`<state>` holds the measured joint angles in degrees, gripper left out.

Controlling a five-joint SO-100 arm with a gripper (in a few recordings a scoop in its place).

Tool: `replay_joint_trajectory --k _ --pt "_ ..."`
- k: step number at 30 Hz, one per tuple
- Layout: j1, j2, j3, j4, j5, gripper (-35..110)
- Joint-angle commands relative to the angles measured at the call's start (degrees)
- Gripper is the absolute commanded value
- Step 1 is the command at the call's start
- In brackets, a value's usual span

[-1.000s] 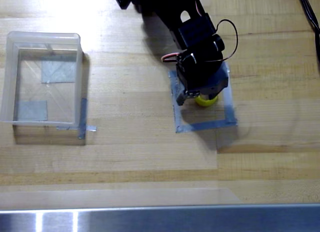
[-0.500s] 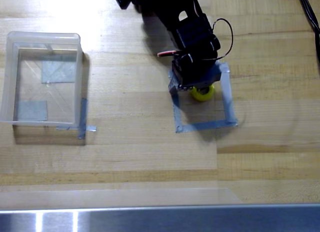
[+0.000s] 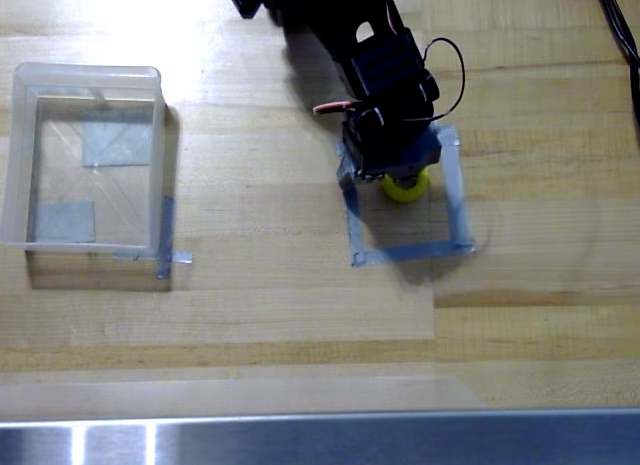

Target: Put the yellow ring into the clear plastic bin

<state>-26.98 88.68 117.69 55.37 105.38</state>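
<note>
Fingers hidden under the black gripper (image 3: 398,173), spread unreadable; the yellow ring (image 3: 407,188) peeks out half-covered.

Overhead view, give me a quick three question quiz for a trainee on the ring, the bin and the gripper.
1. True or false: the ring lies inside the bin.
2. The ring sits within: A) a grey tape square, B) the bin, C) a metal strip.
3. Fill in: the gripper is directly above the ____.

Key: 1 false; 2 A; 3 ring.
</note>
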Motion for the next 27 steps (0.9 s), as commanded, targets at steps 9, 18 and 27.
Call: replay_joint_trajectory --k 9,18,27 --pt "-0.2 3.2 -0.3 1.4 0.5 2" --pt "0.9 13.4 1.6 3.1 -1.0 3" --pt "17.2 35.4 3.8 15.1 -12.5 3"
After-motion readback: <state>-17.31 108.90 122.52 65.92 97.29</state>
